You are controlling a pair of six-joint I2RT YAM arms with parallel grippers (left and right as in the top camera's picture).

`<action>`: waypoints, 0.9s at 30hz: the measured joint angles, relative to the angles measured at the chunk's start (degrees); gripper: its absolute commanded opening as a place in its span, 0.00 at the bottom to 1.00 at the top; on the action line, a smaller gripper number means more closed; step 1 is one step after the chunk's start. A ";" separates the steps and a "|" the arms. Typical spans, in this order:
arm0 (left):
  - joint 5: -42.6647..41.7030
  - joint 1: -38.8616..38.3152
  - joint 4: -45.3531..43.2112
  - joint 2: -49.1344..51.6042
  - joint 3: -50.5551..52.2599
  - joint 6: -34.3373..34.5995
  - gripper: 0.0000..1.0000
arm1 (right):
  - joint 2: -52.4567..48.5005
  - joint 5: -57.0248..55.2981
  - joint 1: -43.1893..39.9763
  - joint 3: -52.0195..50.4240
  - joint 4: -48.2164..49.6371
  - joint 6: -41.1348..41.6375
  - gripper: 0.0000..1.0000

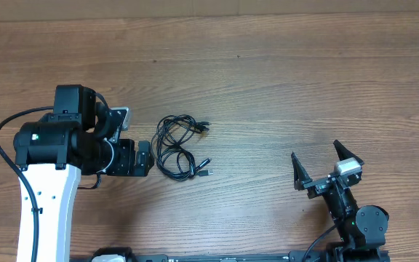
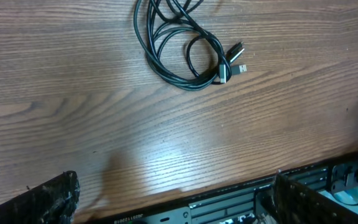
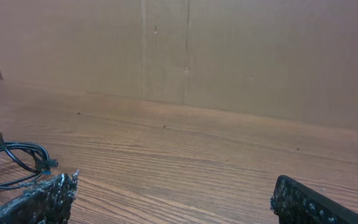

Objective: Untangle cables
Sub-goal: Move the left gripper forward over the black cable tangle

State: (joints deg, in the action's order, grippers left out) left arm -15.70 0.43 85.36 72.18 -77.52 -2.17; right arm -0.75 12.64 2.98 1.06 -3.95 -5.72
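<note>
Worktop [image 1: 268,65]: brown wood grain; a plain brown board wall [image 3: 229,56] stands behind it in the right wrist view.
Left arm [image 1: 86,142]: left side of the overhead frame, wrist aimed right at the bundle.
Left jaws: spread wide with nothing between them, just left of the bundle, not touching it.
Cables [image 1: 174,149]: left of centre in the overhead frame, at top centre of the left wrist view and at the lower left edge of the right wrist view. Thin black cords in loose overlapping loops, lying flat.
Handling: looks light, limp and fairly slick. Loops will likely drag along together, and a pinch on one strand may slip.
Grip spot: I'd take a plug end or the strand right behind it. It's stiffer there and clear of the crossings.
Axis: the bundle's long axis runs top to bottom in the overhead frame. The upper plugs [image 1: 204,126] and lower plugs [image 1: 206,170] both stick out to the right.
Right arm [image 1: 355,215]: lower right of the overhead frame.
Right jaws: spread wide and empty, well apart from the bundle.
</note>
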 measured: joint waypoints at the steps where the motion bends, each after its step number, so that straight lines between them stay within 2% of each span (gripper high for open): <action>1: 0.00 0.00 0.02 0.00 0.00 0.00 1.00 | 0.00 0.00 0.00 0.00 0.00 -0.02 1.00; 15: -1.25 -0.09 -1.01 -0.02 3.63 -0.39 1.00 | 0.00 -0.02 0.00 0.00 0.00 -0.07 1.00; 27: -0.92 -11.52 -16.65 0.48 13.53 -1.05 1.00 | 0.00 -0.02 0.00 0.00 0.02 -0.04 1.00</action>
State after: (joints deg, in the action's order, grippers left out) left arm -16.62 -11.09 68.71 72.66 -63.99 -3.22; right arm -0.75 12.62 2.98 1.06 -3.92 -5.76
